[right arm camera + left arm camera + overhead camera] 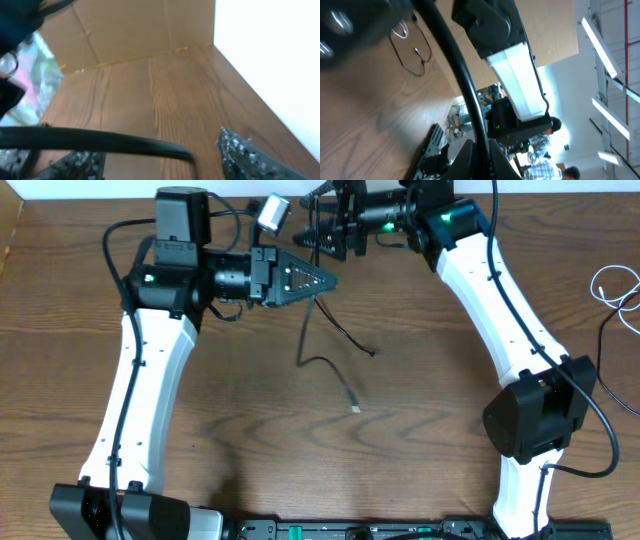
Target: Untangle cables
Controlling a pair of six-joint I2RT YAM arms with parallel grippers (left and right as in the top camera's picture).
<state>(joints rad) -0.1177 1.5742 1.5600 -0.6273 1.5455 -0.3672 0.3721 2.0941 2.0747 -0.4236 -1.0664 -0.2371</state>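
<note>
My left gripper (322,280) is shut on a thin black cable (312,340) that hangs from its fingertips to the table and ends in a small light plug (355,409). In the left wrist view the same black cable (462,95) runs down into the closed left gripper (482,157). My right gripper (318,232) is just behind the left one, at the far edge. Its speckled fingers (240,152) stand apart, with a stretch of black cable (100,140) crossing the right gripper (155,150) untouched. A white cable (612,283) and another black cable (606,345) lie at the far right.
A white wall (130,30) borders the table's far edge, close behind the right gripper. Both arm bases stand at the near edge. The white forearm of the right arm (520,75) fills a small part of the left wrist view.
</note>
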